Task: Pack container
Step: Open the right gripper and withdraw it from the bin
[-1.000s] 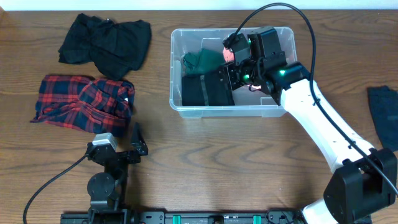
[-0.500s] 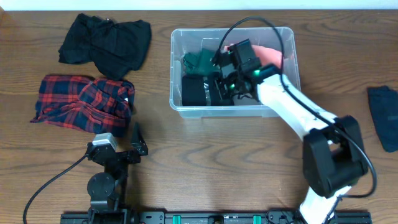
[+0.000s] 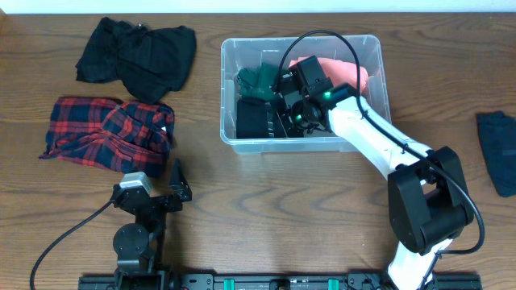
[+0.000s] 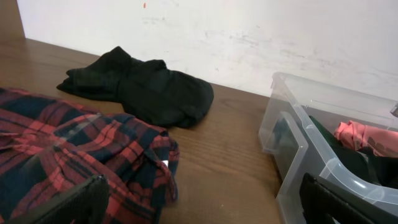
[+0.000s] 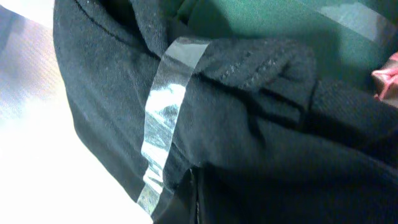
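1. A crumpled black garment (image 3: 137,52) lies at the far left of the wooden worktop (image 3: 306,209), toward its back edge.
2. Just in front of it lies a red and dark plaid shirt (image 3: 105,133), bunched up. The two nearly touch.
3. The left end effector (image 4: 199,210) is raised over the worktop near the front edge, beside the plaid shirt. Its jaws are spread wide and it has hold of nothing. In its wrist view the two fingertips show at the bottom corners.
4. The container (image 3: 225,80), a clear plastic bin, stands upright at the middle of the worktop toward the back, right of both garments and apart from them.
5. Inside the bin, a green cloth (image 3: 260,78) lies at the back left. A black cloth with shiny silver strips (image 3: 254,119) fills the front left, and a pink cloth (image 3: 355,74) lies at the back right.
6. The right end effector (image 3: 286,119) reaches down into the bin, right on the black cloth. Its jaws are closed. Its wrist view is filled with black fabric, and I cannot tell whether any fabric is pinched between the jaws.
7. A dark blue cloth (image 3: 500,149) lies at the far right edge of the worktop, well apart from the bin.
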Available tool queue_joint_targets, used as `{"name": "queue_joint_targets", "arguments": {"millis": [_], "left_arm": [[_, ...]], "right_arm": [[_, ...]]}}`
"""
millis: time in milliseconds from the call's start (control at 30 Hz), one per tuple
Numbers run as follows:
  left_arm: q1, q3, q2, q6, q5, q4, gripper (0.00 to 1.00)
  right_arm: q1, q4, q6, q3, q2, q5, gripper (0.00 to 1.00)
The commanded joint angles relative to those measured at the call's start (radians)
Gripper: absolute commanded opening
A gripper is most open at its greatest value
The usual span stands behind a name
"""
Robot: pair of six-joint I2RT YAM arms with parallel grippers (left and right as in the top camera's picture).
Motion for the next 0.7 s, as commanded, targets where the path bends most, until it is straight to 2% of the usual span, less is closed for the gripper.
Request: {"name": "queue_joint_targets", "arguments": {"millis": [0, 167, 233, 400, 567, 667], "left_arm": [[0.005, -0.021, -0.005, 0.016, -0.018, -0.034, 0.98], [0.005, -0.021, -0.005, 0.016, -0.018, -0.034, 0.98], [0.005, -0.021, -0.005, 0.016, -0.018, -0.034, 0.98], [0.005, -0.021, -0.005, 0.016, -0.018, -0.034, 0.98], [0.005, -0.021, -0.005, 0.016, -0.018, -0.034, 0.98], [0.005, -0.021, -0.005, 0.016, -0.018, -0.034, 0.98]], "right_arm": [[-0.032, -0.029, -0.019, 0.085, -0.074, 0.006, 0.12], [-0.084, -0.137, -0.018, 0.220, -0.190, 0.021, 0.54], [-0.124, -0.174, 0.010, 0.248, -0.234, 0.037, 0.62], [-0.331, -0.309, 0.179, 0.257, -0.345, 0.055, 0.68], [-0.639, -0.515, 0.303, 0.256, -0.372, 0.055, 0.69], [-0.813, -0.575, 0.346, 0.225, -0.371, 0.054, 0.68]]}}
